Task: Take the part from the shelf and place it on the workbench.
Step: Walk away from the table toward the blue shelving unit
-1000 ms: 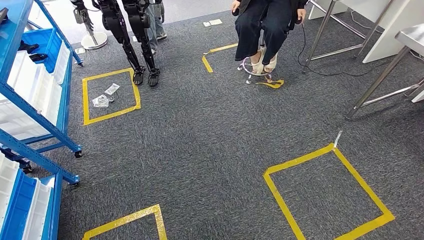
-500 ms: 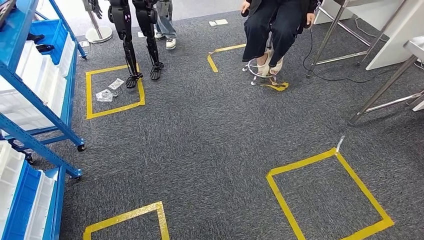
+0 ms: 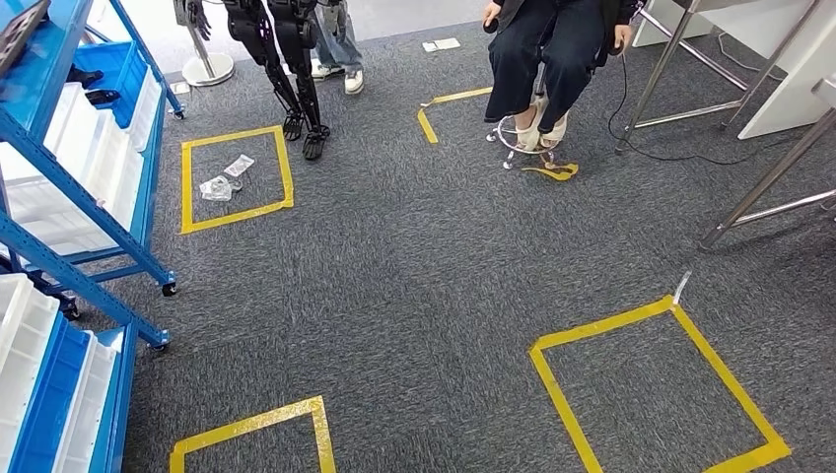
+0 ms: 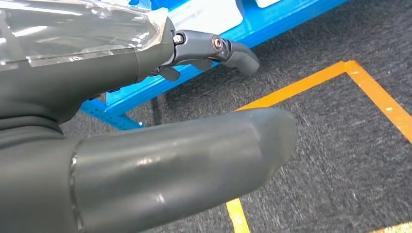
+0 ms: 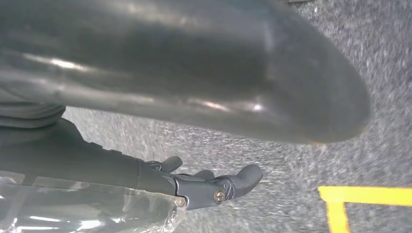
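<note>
The left hand (image 4: 97, 82) hangs low beside the blue metal shelf (image 4: 286, 24). Its dark fingers (image 4: 228, 48) reach out almost straight, the thick grey thumb stands well apart from them, and nothing lies between. A clear film lies along the hand's back. The right hand (image 5: 87, 145) is posed alike over the grey carpet (image 3: 424, 266): its fingers (image 5: 233, 182) are lightly bent, its thumb is spread away, its grasp is empty, and the same clear film sits at its back.

Since the earlier frames the whole head view has slid, so the camera has moved. The black legged robot (image 3: 296, 69) beyond the shelf's far end has also stepped: one foot was on the nearest yellow tape square (image 3: 237, 168), and now both are just outside it.

Two dark parts (image 3: 91, 84) lie in a blue bin on the shelf, not yet taken. Two clear plastic bags (image 3: 222, 179) lie inside that square, just beside the shelf. Four yellow tape outlines mark the carpet. One person in dark trousers (image 3: 547, 59) sits well apart from the shelf. The steel-legged surface (image 3: 769, 177) stands farthest from it.
</note>
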Robot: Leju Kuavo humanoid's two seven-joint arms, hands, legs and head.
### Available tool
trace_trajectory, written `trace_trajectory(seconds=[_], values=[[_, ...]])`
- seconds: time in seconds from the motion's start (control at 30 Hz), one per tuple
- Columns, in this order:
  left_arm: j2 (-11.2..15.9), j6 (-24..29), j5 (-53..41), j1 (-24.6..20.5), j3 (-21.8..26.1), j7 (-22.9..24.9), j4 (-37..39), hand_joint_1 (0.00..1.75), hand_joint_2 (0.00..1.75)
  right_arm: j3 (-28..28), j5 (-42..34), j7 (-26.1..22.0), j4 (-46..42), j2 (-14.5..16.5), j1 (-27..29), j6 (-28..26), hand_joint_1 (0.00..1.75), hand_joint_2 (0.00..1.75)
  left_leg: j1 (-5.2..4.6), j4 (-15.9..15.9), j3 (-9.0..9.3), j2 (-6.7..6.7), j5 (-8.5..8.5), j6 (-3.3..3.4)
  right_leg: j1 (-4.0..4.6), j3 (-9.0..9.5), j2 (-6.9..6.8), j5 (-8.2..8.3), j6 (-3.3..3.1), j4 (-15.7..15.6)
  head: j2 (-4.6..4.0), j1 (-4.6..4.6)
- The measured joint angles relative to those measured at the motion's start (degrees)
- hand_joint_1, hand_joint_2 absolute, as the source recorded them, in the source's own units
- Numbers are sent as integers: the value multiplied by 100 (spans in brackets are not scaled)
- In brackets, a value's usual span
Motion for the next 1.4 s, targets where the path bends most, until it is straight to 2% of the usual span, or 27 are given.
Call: trace_trajectory(seconds=[0.07, 0.13, 0.2, 0.27, 0.3, 0.37, 0.4, 0.47, 0.5, 0.53, 0.57, 0.6, 0.63, 0.7, 0.73, 0.77, 0.83, 0.87, 0.9, 0.93, 0.97, 1.03, 1.13, 1.2, 1.23, 1.33, 1.4], values=[[-5, 15, -4, -3, -2, -1, 0, 0, 0, -1, 0, -3, 0, -1, -2, -7, 0, 0, 14, 504, -302, 29, -161, -41, -8, 138, -6, -48, -74, -19, 0, -11], [-14, 26, -9, 4, -4, 2, 1, 0, 0, -1, -1, -8, 0, 0, -7, -12, 0, 0, 24, 1203, -814, 37, -380, -79, 5, 229, -4, -142, -114, -19, 1, -21], [-17, 31, -10, 17, -4, 6, 1, 0, 0, -1, -2, -12, 0, 1, 11, -13, 0, 0, 31, 1451, -1176, 40, -498, -88, 12, 347, 9, -278, -109, -20, 1, -22], [-14, 33, -10, 26, -4, 8, 1, 0, 0, -1, -2, -14, 0, 4, 28, -13, 0, 0, 34, 998, -1198, 48, -271, -54, 7, 542, 20, -456, -88, -27, 1, -26], [-10, 34, -10, 33, -4, 8, 2, 0, 0, -1, -2, -15, 1, 9, 31, -13, 0, 0, 25, 657, -1145, 60, 62, -29, 9, 650, 24, -552, -69, -34, 1, -31], [-4, 36, -12, 35, -4, 9, 5, 0, 0, -2, -2, -18, 2, 21, 18, -15, 0, 0, -13, 224, -1041, 81, 537, 23, 20, 818, 29, -709, 0, -129, 0, -41], [-5, 38, -11, 33, -4, 10, 6, 0, 0, -3, -2, -19, 3, 24, 8, -19, 0, 0, -37, 139, -1002, 84, 626, 53, 29, 906, 29, -729, 57, -190, 1, -45], [-9, 43, -11, 34, -5, 11, 6, 0, 0, -3, -2, -22, 2, 27, -13, -29, 0, 0, -51, 49, -844, 60, 498, 136, 32, 1004, 27, -622, 200, -188, 1, -48], [-11, 45, -10, 44, -4, 12, 7, 0, 0, -3, -1, -25, 2, 27, -16, -32, 0, 0, -45, -22, -725, 47, 442, 182, 34, 932, 29, -499, 259, 41, 1, -51], [-8, 47, -11, 53, -4, 9, 8, 0, 0, -4, 0, -32, 3, 28, -18, -34, 0, 0, -39, -81, -586, 39, 390, 224, 34, 703, 33, -398, 276, 426, 0, -55], [-6, 52, -11, 54, -3, 1, 8, 0, 0, -5, -1, -37, 3, 28, -16, -34, 0, 0, -28, -145, -438, 28, 332, 254, 36, 364, 36, -379, 245, 897, 1, -60], [-5, 58, -10, 51, -3, -8, 8, 0, 0, -6, -1, -41, 4, 27, -10, -34, 0, 0, -34, -201, -295, 19, 269, 273, 38, -11, 34, -465, 182, 1326, 0, -64], [-6, 65, -10, 45, -3, -15, 8, 0, 0, -7, -1, -43, 4, 27, -3, -34, 0, 0, -33, -252, -153, -2, 200, 283, 39, -361, 34, -672, 119, 1609, 1, -66], [-18, 76, -9, 39, -4, -19, 8, 0, 0, -9, -1, -42, 4, 19, 14, -34, 0, 0, -26, -327, 144, -60, 29, 283, 35, -826, 33, -1158, 69, 1655, 1, -65], [-23, 79, -6, 40, -4, -16, 8, 0, 0, -9, 1, -41, 4, 13, 17, -34, 0, 0, -19, -344, 298, -85, -72, 272, 30, -958, 32, -1259, 106, 1485, 2, -65], [-25, 81, -3, 40, -3, -14, 8, 0, 0, -9, 2, -41, 4, 7, 19, -34, 0, 0, -11, -352, 453, -100, -186, 257, 20, -1037, 31, -1140, 197, 1213, 1, -61], [-25, 82, 0, 40, -1, -10, 11, 0, 0, -10, 3, -38, 10, 2, 28, -34, 0, 0, -8, -346, 710, -127, -425, 205, 2, -1076, 9, -280, 446, 644, 1, -56], [-25, 83, 0, 35, -1, -10, 13, 0, 0, -11, 5, -36, 13, 2, 23, -34, 0, 0, -15, -345, 784, -135, -530, 168, 16, -1042, -14, 177, 492, 458, 0, -55], [-26, 84, 0, 31, -1, -9, 15, 0, 0, -12, 4, -32, 16, 2, 16, -34, 0, 0, -23, -340, 848, -138, -602, 130, 31, -1010, -27, 498, 446, 376, 0, -65], [-28, 85, 0, 24, -1, -9, 14, 0, 0, -12, 5, -29, 17, 1, 3, -34, 0, 0, -26, -332, 897, -135, -644, 96, 49, -976, -38, 608, 334, 341, 0, -69], [-29, 85, 1, 21, -1, -8, 14, 0, 0, -12, 6, -26, 17, 0, -7, -34, 0, 0, -23, -317, 904, -123, -656, 68, 50, -936, -34, 631, 218, 337, 1, -75], [-32, 86, 0, 17, -2, -8, 14, 0, 0, -13, 11, -23, 17, -5, -9, -34, 0, 0, -8, -55, 793, -65, -679, 32, 20, -855, -20, 597, 81, 288, 1, -82], [-41, 86, -5, 15, -4, -7, 14, 0, 0, -14, 17, -23, 17, -21, -18, -34, 0, 0, 14, 902, 188, 2, -1052, -42, 29, -716, -15, 493, -75, 242, 0, -90], [-42, 86, -6, 16, -4, -6, 14, 0, 0, -14, 17, -23, 17, -23, -21, -31, 0, 0, 33, 1241, -181, 13, -1205, -74, 52, -627, -4, 412, -130, 242, 0, -90], [-42, 86, -6, 17, -4, -5, 14, 0, 0, -14, 17, -23, 17, -23, -20, -28, 0, 0, 41, 1157, -251, 18, -1084, -77, 59, -573, 5, 371, -135, 242, 0, -89], [-39, 86, -5, 15, -3, -4, 15, 0, 0, -14, 7, -24, 17, -21, -19, 4, 0, 0, 34, 264, -101, 35, -325, -34, 68, -410, 28, 264, -100, 237, 1, -85], [-37, 86, -4, 8, -3, 1, 14, 0, 0, -17, -31, -26, 17, -18, -26, 49, 0, 0, -3, -36, -45, 41, -200, 30, 83, -388, 36, 222, -51, 232, 1, -86]])
